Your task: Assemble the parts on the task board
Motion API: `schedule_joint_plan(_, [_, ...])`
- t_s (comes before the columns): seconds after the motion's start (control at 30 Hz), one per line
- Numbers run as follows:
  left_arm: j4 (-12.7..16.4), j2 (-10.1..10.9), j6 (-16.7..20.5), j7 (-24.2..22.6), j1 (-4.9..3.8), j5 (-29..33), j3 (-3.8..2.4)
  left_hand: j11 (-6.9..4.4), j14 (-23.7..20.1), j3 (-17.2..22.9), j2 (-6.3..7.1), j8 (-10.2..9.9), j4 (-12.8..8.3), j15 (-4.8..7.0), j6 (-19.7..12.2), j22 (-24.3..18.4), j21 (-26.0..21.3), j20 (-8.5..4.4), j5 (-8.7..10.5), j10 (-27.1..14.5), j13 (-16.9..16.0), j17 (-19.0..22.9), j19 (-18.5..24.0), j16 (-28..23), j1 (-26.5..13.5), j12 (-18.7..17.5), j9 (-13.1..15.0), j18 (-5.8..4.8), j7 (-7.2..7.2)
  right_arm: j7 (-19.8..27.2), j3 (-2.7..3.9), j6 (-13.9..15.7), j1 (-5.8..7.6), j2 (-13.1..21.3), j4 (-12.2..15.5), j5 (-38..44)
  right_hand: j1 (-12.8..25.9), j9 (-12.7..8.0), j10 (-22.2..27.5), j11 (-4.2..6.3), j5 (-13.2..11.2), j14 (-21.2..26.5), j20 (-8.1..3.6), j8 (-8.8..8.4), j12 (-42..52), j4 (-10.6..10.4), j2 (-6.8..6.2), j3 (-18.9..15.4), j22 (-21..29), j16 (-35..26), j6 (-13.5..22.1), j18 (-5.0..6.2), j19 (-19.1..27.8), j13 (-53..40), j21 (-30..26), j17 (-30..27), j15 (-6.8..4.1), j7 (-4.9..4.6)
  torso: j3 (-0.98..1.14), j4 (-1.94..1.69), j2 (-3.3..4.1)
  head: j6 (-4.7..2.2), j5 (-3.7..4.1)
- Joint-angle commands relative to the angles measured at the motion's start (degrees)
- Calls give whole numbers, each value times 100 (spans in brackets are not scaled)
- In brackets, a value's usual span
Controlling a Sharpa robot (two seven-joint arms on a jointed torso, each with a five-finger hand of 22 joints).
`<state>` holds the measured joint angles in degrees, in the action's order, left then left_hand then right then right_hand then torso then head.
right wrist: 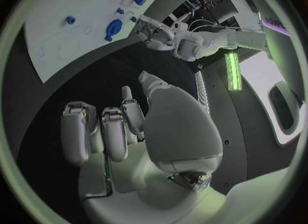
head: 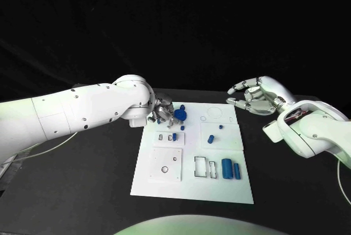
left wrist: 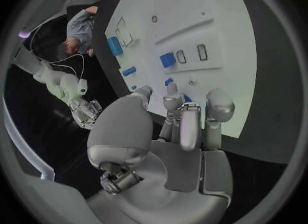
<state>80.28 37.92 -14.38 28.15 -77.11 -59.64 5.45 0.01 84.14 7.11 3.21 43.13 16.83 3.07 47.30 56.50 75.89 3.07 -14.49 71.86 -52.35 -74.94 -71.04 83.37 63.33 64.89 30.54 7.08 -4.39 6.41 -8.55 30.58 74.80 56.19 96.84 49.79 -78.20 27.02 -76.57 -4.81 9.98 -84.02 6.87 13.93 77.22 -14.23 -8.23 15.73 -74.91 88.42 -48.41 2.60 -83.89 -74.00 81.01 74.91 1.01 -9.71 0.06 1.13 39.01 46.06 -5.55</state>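
While the left hand (head: pixel 162 112) reaches for the small blue peg in front of the round blue part (head: pixel 180 113), grasping it seems next; right hand (head: pixel 252 99) hovers loosely curled, empty.

The task board (head: pixel 191 184) looked like smooth matt white plastic, and the blue parts (head: pixel 227 169) like plain plastic. The table (head: pixel 80 194) was matt black; the left hand (head: pixel 162 112) and right hand (head: pixel 254 97) shone like polished metal.
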Motion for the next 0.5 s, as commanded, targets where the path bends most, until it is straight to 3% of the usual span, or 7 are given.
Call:
schedule_joint_plan(0.03, [-75,-71,-385,74,-10,-130,26,16,252,-35,-10,5,8,20,-57,-1,-6,3,38,-38,5,-167,53,-23,-53,-34,10,-75,4,-66,0,-8,4,10,-5,-3,69,5,31,-9,-7,-465,-7,5,-27,-33,-2,-13,-843,-37,32,-1,35,11,-31,965,-27,0,-3,-5,3,10,-10])
schedule_joint_plan(0.5, [-192,-195,-502,88,-7,-105,128,19,252,-39,-8,2,8,17,-68,5,-4,5,38,-46,9,-170,52,-21,-55,-36,14,-76,0,-105,0,-25,7,27,-22,38,78,5,32,-10,-5,-464,-7,5,-28,-44,-5,-21,-840,-40,43,1,38,12,-36,960,-27,0,-1,-1,3,37,-20])
